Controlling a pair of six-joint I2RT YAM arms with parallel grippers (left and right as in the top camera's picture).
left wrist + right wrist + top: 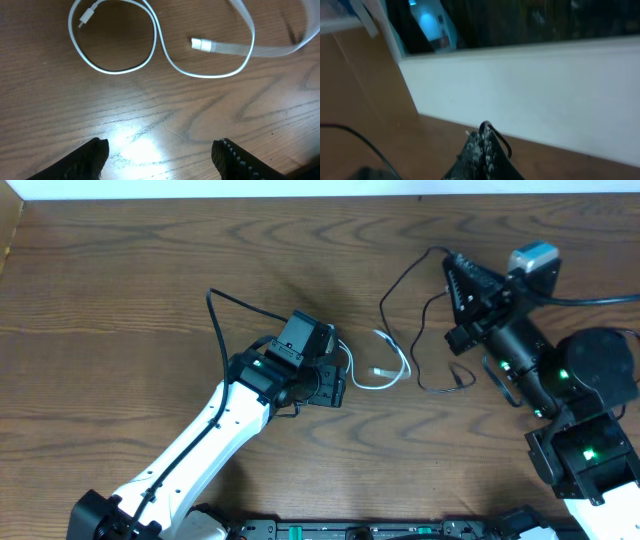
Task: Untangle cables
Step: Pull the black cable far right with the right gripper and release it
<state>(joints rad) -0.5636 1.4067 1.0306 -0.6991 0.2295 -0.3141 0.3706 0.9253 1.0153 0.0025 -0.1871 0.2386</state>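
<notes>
Black cable [487,125] pinched in right jaws; left jaws gape wide, empty, near looped white cable [112,71]

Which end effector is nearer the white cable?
Left. The left end effector sits beside the white cable; the right end effector is farther off, shut on the black cable.

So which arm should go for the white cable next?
Left, probably. The left gripper hovers open right beside the white cable, while the right gripper is shut on the black cable.
</notes>
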